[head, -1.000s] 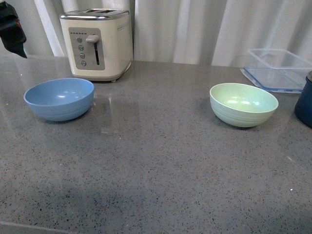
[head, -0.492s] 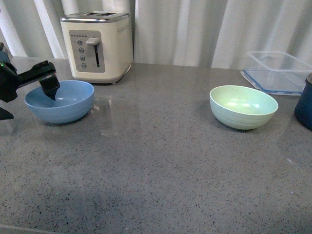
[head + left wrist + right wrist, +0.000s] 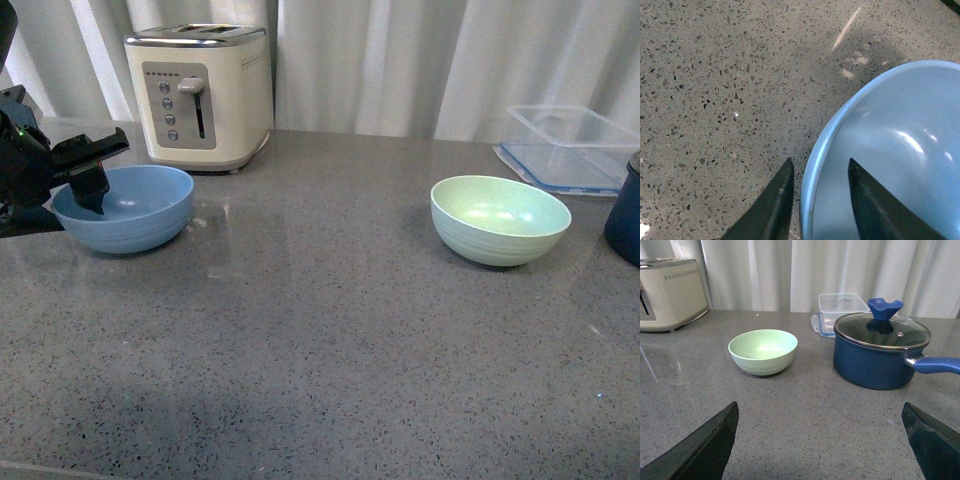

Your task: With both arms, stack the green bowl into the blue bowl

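The blue bowl (image 3: 124, 207) sits at the left on the grey counter, in front of the toaster. My left gripper (image 3: 70, 195) is open and straddles the bowl's left rim. In the left wrist view one finger is outside the rim and one inside the blue bowl (image 3: 890, 150), with the left gripper (image 3: 819, 167) not closed on it. The green bowl (image 3: 499, 217) sits at the right, untouched. It also shows in the right wrist view (image 3: 763, 351). My right gripper (image 3: 820, 415) is wide open, well short of it, and out of the front view.
A cream toaster (image 3: 200, 92) stands behind the blue bowl. A clear plastic box (image 3: 568, 145) lies at the back right. A dark navy pot with a glass lid (image 3: 880, 350) stands right of the green bowl. Curtains close off the back.
My left arm came down from the upper left to the blue bowl and shifted a little right, settling over its left rim. The bowls have not moved.
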`<state>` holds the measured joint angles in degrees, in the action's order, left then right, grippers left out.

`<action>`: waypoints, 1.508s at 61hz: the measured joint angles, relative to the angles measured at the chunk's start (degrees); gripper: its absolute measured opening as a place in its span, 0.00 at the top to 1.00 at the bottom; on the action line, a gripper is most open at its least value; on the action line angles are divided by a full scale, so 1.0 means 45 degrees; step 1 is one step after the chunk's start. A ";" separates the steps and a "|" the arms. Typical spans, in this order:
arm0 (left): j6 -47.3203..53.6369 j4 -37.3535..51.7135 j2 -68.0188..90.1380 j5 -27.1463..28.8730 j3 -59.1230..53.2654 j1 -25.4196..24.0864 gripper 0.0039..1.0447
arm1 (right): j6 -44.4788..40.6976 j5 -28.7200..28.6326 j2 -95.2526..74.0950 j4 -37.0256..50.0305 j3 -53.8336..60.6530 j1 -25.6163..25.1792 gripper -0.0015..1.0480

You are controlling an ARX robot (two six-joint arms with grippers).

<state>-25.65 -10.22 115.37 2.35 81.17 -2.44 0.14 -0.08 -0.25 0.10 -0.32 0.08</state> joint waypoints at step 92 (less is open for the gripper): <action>-0.0471 -0.2074 0.2283 0.0641 0.4585 0.5217 0.97 | 0.0000 0.0000 0.0005 0.0000 0.0000 0.0000 0.10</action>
<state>-27.77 -19.55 125.64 5.23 101.80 21.04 0.14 -0.08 -0.23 0.10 -0.32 0.08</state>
